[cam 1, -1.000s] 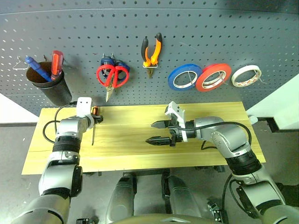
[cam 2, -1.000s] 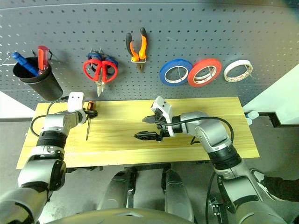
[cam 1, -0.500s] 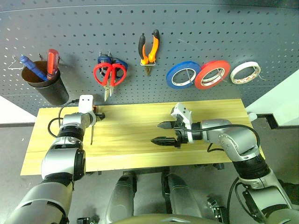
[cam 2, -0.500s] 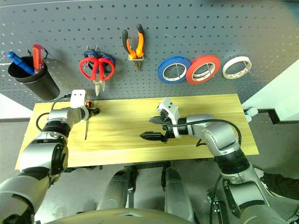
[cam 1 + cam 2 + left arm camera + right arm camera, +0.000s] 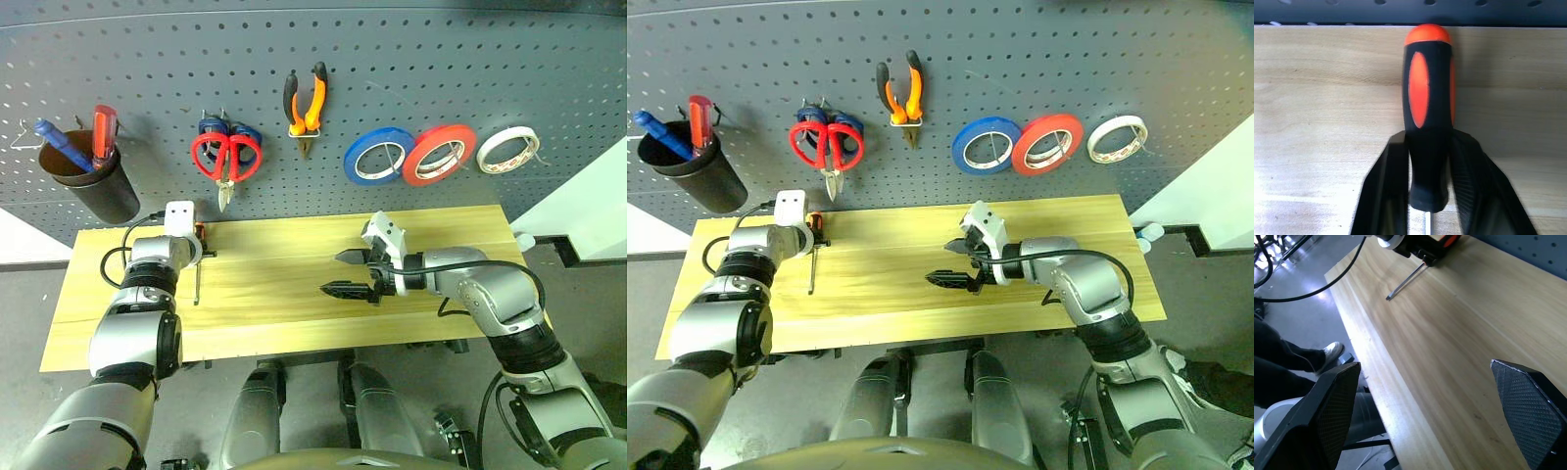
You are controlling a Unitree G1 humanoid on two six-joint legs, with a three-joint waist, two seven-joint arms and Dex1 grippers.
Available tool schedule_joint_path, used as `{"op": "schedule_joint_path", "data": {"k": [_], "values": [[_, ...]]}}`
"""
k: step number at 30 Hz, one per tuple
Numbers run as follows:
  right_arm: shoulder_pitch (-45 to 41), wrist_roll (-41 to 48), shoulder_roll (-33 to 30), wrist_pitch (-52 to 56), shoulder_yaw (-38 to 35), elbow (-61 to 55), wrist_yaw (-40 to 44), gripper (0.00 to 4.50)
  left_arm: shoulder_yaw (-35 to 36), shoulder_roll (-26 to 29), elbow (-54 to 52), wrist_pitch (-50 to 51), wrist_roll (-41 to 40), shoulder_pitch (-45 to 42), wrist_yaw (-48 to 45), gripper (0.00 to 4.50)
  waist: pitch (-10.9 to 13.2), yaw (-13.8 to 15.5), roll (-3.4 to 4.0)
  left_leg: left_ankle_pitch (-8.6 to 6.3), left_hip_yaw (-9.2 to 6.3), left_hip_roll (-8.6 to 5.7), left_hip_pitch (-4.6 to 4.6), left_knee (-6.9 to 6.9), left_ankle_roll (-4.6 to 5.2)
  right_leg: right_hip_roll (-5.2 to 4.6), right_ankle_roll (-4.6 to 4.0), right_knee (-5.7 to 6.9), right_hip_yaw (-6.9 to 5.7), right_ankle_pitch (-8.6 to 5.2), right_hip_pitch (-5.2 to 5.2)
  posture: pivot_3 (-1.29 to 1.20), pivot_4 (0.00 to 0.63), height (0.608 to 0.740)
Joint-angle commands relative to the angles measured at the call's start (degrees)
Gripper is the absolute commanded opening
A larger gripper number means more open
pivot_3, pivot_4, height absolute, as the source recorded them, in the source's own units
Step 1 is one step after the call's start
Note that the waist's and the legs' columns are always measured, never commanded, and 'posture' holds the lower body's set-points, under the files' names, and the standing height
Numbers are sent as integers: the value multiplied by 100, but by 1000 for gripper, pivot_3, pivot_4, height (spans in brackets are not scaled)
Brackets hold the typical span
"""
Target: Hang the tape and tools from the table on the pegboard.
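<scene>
- Screwdriver (image 5: 1428,112) clamped at handle base between left gripper (image 5: 1429,161) jaws, lying on table (image 5: 294,294).
- Right gripper (image 5: 348,273) wide open, empty.
- Tape, scissors, pliers already on pegboard (image 5: 392,59); screwdriver left.

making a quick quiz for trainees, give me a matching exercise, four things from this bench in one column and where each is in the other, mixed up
Things:
1. slim screwdriver
2. small pliers
3. red-handled screwdriver
4. blue tape roll

Places:
A. standing in the black cup
B. lying on the table, between the left gripper's fingers
C. hanging on the pegboard, left of the red tape roll
D. hanging above the red-handled scissors, to their right

Pairs: 1-B, 2-D, 3-A, 4-C
</scene>
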Motion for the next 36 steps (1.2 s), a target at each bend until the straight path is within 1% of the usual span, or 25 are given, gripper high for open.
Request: {"op": "schedule_joint_path", "data": {"k": [1,5,6,8,11,16,19,20,22,24,25,29,31,36], "values": [[-80,-13,1,-157,-16,-8,99,4500,117,-45,-167,531,-115,277,74,728,0,-43,0,0,0,0,0,0,0,-1,0,0,0,0,0,92,332,740],[-128,-121,8,-337,14,150,178,4500,33,-85,-1111,1279,-176,712,-79,728,-1,-74,1,0,2,-2,0,-2,-1,-2,-3,0,3,2,0,88,304,740],[-159,-133,26,-382,8,208,198,4500,17,-89,-1515,1548,-214,857,-121,728,-1,-72,1,0,2,-3,0,-3,-1,-2,-9,0,3,6,0,88,283,740],[-218,-121,26,-448,-24,264,273,4500,-28,-105,-2666,2078,-376,1269,-283,728,-5,-90,2,0,1,-4,0,-3,-1,-2,-11,0,3,7,0,90,260,740],[-252,-96,-31,-565,-65,305,439,4500,-122,-67,-3980,2622,-526,1798,-482,728,-5,-65,1,0,1,-7,-4,-3,-3,-4,-10,-1,4,9,-2,99,237,740],[-244,40,-113,-696,-216,243,712,4500,-372,139,-5678,2956,-691,2627,-850,728,-15,-45,-13,5,-1,-14,-8,-3,-10,-11,-11,-2,2,10,-1,108,200,740],[-245,138,-162,-730,-313,178,846,4500,-603,451,-6658,2900,-725,3162,-1105,728,-21,-44,-18,6,-2,-15,-9,-3,-13,-19,-12,-4,3,11,-1,113,186,740],[-257,178,-163,-726,-351,176,877,4500,-664,557,-6966,2754,-771,3355,-1253,728,-25,-43,-17,7,-2,-15,-9,-3,-15,-19,-13,-4,3,12,-1,119,172,740],[-271,319,-170,-794,-476,114,1010,4500,-563,650,-7617,2492,-906,3772,-1455,728,-66,-47,-27,7,-1,-18,-10,-3,-16,-25,-14,-6,3,12,-1,133,152,740],[-274,449,-194,-824,-568,21,1136,4500,-295,569,-8063,1944,-1089,4121,-1669,728,-137,-36,-31,7,1,-14,-11,-13,-16,-36,-14,-14,4,12,-2,143,140,740],[-286,501,-190,-839,-605,-8,1181,4500,-145,490,-8222,1564,-1152,4292,-1750,728,-160,-34,-34,8,1,-19,-10,-17,-16,-56,-14,-15,0,12,-3,157,122,740],[-349,618,-158,-971,-675,-71,1310,4500,191,387,-8681,401,-1233,4993,-2052,728,-328,-35,-45,8,2,-30,-13,-29,-16,-69,-15,-48,-9,12,7,188,92,740],[-419,687,-154,-1005,-688,-67,1397,4500,206,495,-8748,-398,-937,5397,-2120,728,-437,-33,-46,8,9,-32,-11,-44,-16,-71,-13,-76,-6,16,12,204,80,740],[-757,727,-133,-1119,-630,158,1684,4500,568,342,-9145,-1480,-1429,6027,-2661,728,-636,109,-51,8,43,-37,-5,-62,-16,-64,-13,-93,-2,16,14,237,46,740]]}}
